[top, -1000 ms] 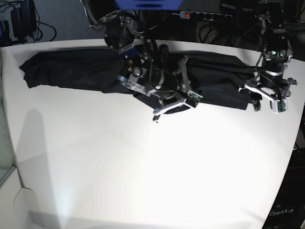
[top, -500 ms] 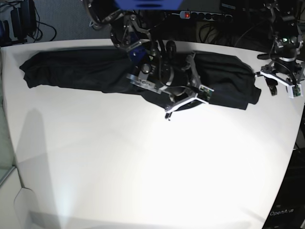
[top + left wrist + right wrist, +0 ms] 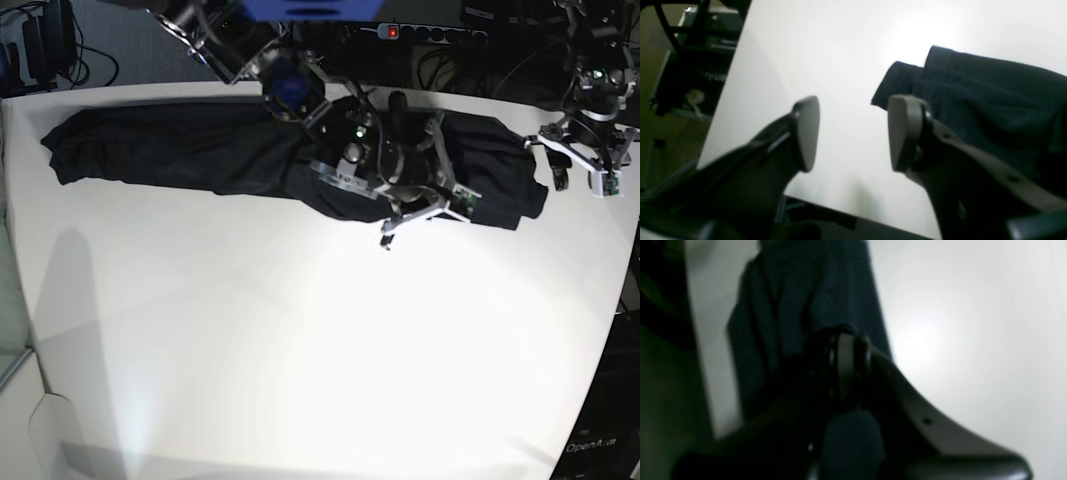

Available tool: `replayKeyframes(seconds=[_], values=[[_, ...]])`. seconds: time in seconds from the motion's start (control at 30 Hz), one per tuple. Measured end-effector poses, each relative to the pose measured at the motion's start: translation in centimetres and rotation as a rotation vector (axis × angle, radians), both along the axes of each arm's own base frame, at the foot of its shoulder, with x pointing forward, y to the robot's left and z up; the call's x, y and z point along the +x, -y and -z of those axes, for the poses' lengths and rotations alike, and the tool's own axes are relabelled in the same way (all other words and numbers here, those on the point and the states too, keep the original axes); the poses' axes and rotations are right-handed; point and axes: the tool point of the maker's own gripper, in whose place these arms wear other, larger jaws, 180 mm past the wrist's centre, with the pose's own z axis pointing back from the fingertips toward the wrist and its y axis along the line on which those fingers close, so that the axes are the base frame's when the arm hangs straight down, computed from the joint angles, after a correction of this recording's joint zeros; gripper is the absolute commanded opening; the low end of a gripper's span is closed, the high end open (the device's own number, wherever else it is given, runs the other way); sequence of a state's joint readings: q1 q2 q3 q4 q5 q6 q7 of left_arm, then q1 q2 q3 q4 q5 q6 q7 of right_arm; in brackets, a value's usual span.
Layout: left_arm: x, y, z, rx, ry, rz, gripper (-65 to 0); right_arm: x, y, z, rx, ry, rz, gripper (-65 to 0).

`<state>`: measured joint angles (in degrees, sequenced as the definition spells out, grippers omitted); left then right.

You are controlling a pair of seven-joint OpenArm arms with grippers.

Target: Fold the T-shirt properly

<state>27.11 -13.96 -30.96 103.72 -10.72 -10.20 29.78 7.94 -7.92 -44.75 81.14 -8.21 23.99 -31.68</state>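
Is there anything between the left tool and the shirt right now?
Nothing visible. The open left tool hangs beside the shirt end, with only bare table between its pads.

2 arms, black housings w/ silver-white brackets. Right arm (image 3: 300, 90) has a green LED mid-body. Left gripper (image 3: 853, 133): dark fingers w/ flat grey pads (image 3: 806, 133); small holes along 1 finger.

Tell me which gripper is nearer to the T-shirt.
Right. The right gripper is shut, over the T-shirt near its middle, with dark cloth bunched against it. The left gripper is open over bare table, just off the shirt's end.
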Motion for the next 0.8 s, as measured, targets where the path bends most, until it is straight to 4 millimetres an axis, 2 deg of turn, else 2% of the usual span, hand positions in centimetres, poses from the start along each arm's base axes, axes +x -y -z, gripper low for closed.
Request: replayKeyframes(seconds=[0.1,0.33,0.43,0.6,0.8], values=[[0.0,0.0,0.0,0.0,-0.001,-0.002,-32.7,1.6,-0.2,-1.1,0.062,-0.024,0.062,-64.6],[-0.4,0.0,0.3,0.0,-0.014,0.002,-32.7,2.6,-1.2,-3.5,0.176,-0.073,0.063,-64.6],[-0.5,0.0,0.4,0.0,-0.018,0.001,-32.7,1.9,-1.6,-3.5,0.198,-0.098,0.053,-64.6],[-0.5,0.0,0.4,0.0,-0.017,0.001,-32.7,-1.4,-4.2,-3.6,0.207,-0.091,-0.051,-64.6],[-0.5,-0.3,0.3,0.015,-0.021,0.005,-32.7,-1.5,-4.9,-4.2,0.238,-0.069,-0.024,-64.4]])
